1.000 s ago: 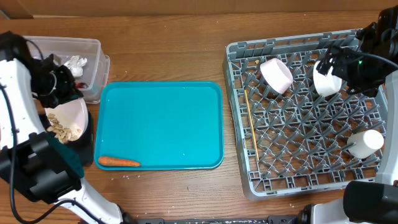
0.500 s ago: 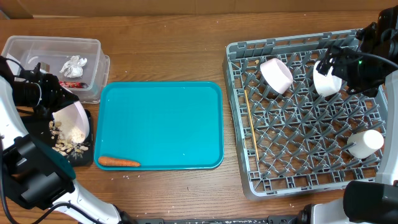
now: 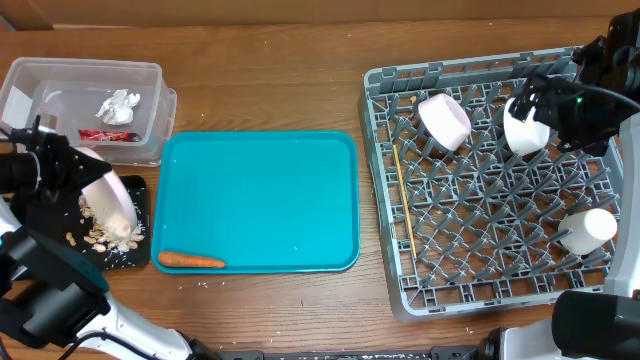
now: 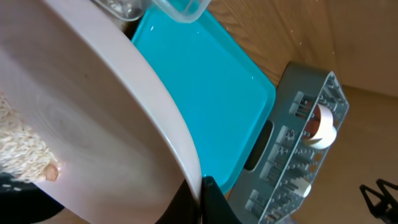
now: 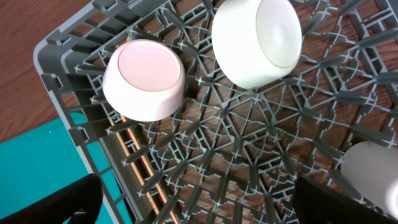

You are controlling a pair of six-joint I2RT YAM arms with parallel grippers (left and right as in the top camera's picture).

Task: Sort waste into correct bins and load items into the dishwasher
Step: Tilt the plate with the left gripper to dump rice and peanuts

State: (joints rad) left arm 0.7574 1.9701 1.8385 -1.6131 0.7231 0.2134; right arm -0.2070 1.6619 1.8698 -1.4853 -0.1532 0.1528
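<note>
A: What lies nearest the robot?

B: A carrot (image 3: 190, 261), at the near edge of the teal tray (image 3: 260, 190). Nothing touches it. It's food, so I'd judge it belongs with the scraps.

A: And the left gripper (image 3: 78, 175)?

B: It's clamped on the rim of the tipped bowl (image 3: 112, 205). The bowl is held steeply over the black bin (image 3: 138, 190) so the scraps (image 3: 100, 237) slide out. A heap lies in the bin, but the wrist view shows some clinging inside the bowl, so the emptying looks unfinished.

A: Why that bin and not the clear tub (image 3: 60, 72) behind it?

B: The tub holds wrappers (image 3: 118, 105), so dry rubbish is kept apart from food.

A: Then the dish rack (image 3: 480, 200), across the tray?

B: One lying cup (image 3: 588, 228) is at its near side and two chopsticks lie along its left edge. Farther back are a white cup (image 3: 525, 125) and a racked bowl (image 3: 443, 120), mouths turned sideways or down, presumably to drain.

A: The right gripper (image 5: 196, 186)?

B: It hovers above the white cup with its fingers spread wide and nothing between them.
</note>
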